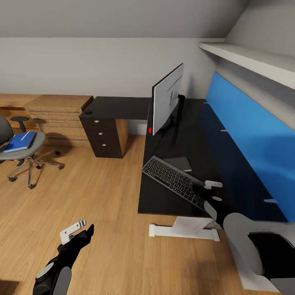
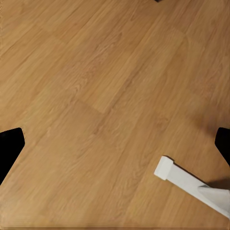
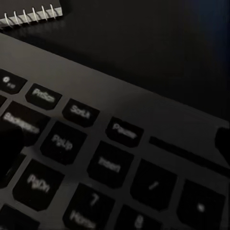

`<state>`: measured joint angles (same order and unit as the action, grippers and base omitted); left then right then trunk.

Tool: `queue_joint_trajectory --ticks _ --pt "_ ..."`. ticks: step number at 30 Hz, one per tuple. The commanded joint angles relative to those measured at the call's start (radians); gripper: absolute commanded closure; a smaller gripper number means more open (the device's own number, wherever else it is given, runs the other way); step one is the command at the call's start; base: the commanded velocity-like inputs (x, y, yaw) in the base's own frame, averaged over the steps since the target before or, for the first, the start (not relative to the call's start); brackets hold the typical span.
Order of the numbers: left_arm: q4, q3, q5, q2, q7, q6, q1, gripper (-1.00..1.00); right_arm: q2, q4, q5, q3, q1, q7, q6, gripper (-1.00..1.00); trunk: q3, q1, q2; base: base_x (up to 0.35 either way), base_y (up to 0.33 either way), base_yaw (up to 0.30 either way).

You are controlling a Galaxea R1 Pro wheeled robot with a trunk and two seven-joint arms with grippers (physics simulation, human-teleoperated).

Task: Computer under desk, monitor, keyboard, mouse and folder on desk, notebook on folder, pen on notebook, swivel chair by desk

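Desk (image 1: 213, 135) carried the monitor (image 1: 167, 98), upright; keyboard (image 1: 174, 179) lay nearer the desk's front edge, notebook (image 1: 179, 164) touching it. Chair (image 1: 24, 149), well left of desk, held the folder (image 1: 20, 141) and pen (image 1: 25, 135). Right gripper (image 1: 209, 189) at keyboard's end, grip indeterminate. Left gripper (image 1: 78, 230) over floor, grip indeterminate.

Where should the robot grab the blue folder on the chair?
Probably by the folder's front edge, coming from above the chair seat's open front. It lies flat, so only a thin edge fits between fingers. A pen rests on top and may roll.
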<state>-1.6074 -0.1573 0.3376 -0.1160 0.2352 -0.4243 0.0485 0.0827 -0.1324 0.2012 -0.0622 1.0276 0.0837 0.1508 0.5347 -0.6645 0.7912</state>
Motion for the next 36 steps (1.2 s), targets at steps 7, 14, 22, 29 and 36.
queue_joint_trajectory --ticks 7,14,22,29,36 --pt "-0.002 -0.001 0.011 -0.001 0.006 -0.005 0.001 -1.00 0.000 0.030 0.015 -0.010 0.000 0.002 0.003 -1.00 0.001 0.000 0.001 -0.114 0.000 0.000" --pt "-0.002 -0.001 0.011 -0.001 0.006 -0.005 0.001 -1.00 0.000 0.030 0.018 -0.010 0.000 0.002 0.003 -1.00 0.001 0.000 0.001 -0.119 0.000 0.000" --pt "-0.002 -0.001 0.010 -0.001 0.007 -0.005 0.001 -1.00 0.000 0.029 0.017 -0.009 0.000 0.004 0.004 -1.00 -0.011 0.015 -0.027 -0.031 0.000 0.000" --pt "-0.002 -0.001 0.010 -0.001 0.007 -0.005 0.001 -1.00 0.002 0.028 0.018 -0.008 0.000 0.004 0.004 -1.00 -0.033 0.042 -0.076 -0.001 0.000 0.000" --pt "-0.002 -0.001 0.009 -0.001 0.007 -0.007 0.001 -1.00 0.002 0.027 0.018 -0.008 0.000 0.004 0.004 -1.00 -0.055 0.069 -0.125 0.000 0.000 0.000"
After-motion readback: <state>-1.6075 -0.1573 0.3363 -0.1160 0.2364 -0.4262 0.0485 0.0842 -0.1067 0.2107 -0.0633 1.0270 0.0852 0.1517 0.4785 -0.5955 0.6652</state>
